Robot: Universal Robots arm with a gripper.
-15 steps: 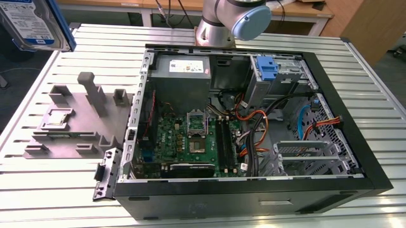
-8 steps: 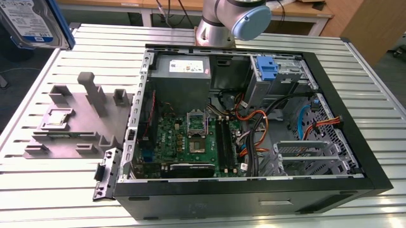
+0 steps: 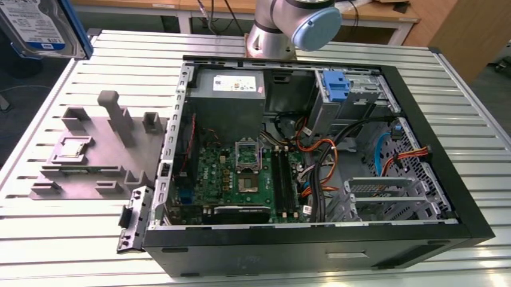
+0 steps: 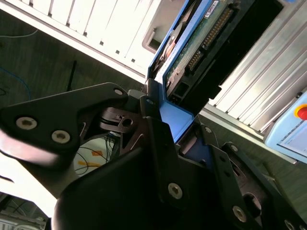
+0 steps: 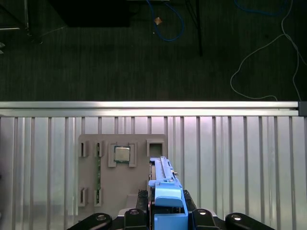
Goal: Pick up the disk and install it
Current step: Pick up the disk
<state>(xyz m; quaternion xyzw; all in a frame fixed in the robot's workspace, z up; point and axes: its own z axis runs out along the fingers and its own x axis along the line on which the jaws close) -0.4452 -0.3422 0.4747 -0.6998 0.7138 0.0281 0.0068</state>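
Slippage as the main worry.

Exterior view: disk point(image 3: 38, 27) raised high, well apart from the gray fixture point(image 3: 96, 155), with the open computer case point(image 3: 303, 236) on the fixture's right. Could clip the case wall or snag the cables point(image 3: 324, 149) on the way in, by the look of that crowded interior.

Second wrist view: gripper point(image 4: 175, 127) closed on the disk point(image 4: 201, 43), pinching only the blue carrier rail point(image 4: 176, 114). Thin plastic hold, so could twist or slide.

First wrist view: disk point(image 5: 165, 191) edge-on over the gray fixture point(image 5: 91, 182), near the chip point(image 5: 122, 154). Would probably strike the fixture if dropped.
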